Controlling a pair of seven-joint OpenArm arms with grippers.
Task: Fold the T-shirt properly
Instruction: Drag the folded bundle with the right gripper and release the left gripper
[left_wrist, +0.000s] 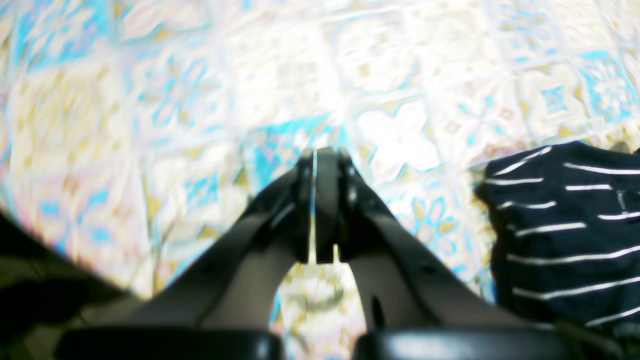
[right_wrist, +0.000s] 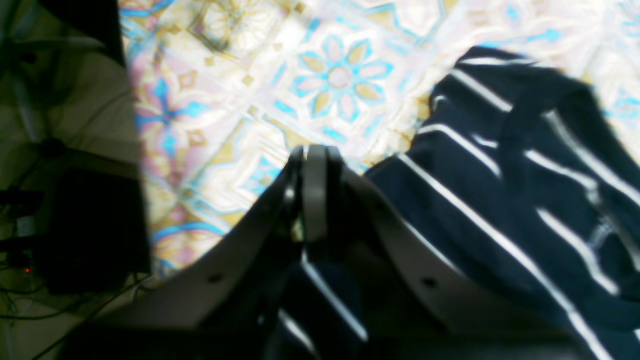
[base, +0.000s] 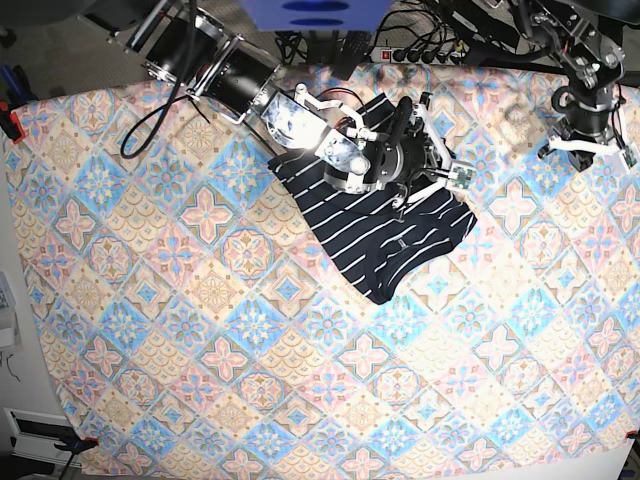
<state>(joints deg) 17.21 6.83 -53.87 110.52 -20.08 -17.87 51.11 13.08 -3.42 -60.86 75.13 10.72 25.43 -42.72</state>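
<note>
Hovering over the T-shirt (base: 375, 225), the right tool (right_wrist: 314, 150) has its jaws together on nothing; the shirt sits bunched at the desk's (base: 200, 330) far side. Left tool (left_wrist: 320, 152) likewise closed, well apart.

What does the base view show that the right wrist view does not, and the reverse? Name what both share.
Only the base view shows the whole T-shirt, both arms, and the left claw away from the shirt. Only the right wrist view shows the right claw shut, close up, and the dark gear beyond the table edge. Both show the striped shirt on the tablecloth.
</note>
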